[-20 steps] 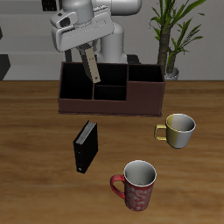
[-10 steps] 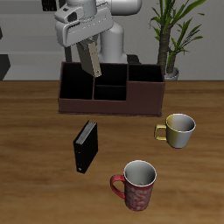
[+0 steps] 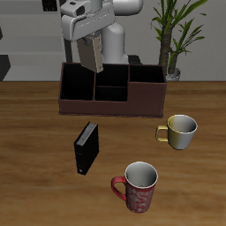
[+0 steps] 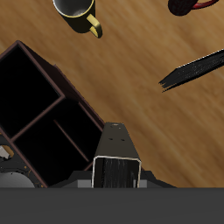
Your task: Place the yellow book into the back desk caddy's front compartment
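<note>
— Carrying, by the look of it: the gripper [image 3: 88, 37] hangs above the back desk caddy [image 3: 112, 91] with the yellow book [image 3: 91, 53] clamped in its jaws, dangling on a slant over the caddy's rear wall.

— So what does the next move call for?

— My judgement: bring the book forward over the front compartment [image 3: 112, 101], square it to that small cell, then lower it. The cell is tight, so the tilt matters.

— Anything hard to read?

— The fingertips themselves are visible on either side of the book in the wrist view [image 4: 117, 157], and the compartment floor is plain black. A black book [image 3: 85, 147] and two mugs sit nearer the front, well apart.
</note>
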You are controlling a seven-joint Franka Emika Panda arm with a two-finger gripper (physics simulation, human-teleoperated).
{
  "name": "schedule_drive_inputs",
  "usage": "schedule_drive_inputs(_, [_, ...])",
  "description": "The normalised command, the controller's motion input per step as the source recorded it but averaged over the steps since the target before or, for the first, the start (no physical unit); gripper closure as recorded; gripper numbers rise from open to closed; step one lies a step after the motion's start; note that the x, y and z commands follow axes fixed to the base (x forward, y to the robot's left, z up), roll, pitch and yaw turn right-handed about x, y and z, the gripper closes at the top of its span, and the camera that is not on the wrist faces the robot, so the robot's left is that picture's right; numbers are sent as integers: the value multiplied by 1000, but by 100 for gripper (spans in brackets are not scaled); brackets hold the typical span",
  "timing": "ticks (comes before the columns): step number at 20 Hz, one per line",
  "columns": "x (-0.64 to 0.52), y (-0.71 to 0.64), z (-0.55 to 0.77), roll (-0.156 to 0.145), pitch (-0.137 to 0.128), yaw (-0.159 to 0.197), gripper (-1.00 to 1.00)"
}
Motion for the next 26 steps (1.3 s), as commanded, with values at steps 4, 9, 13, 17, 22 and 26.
schedule_drive_inputs(4, [25, 224, -11, -20, 14, 118, 100])
schedule_drive_inputs(9, [12, 169, -186, -5, 27, 110, 100])
schedule_drive_inputs(13, [-17, -99, -223, -90, -32, 140, 100])
schedule_drive_inputs(17, [-86, 17, -102, -61, -27, 106, 100])
schedule_drive_inputs(22, [-80, 87, -45, -46, -19, 78, 100])
schedule_drive_inputs(26, [-102, 121, -18, -36, -61, 142, 100])
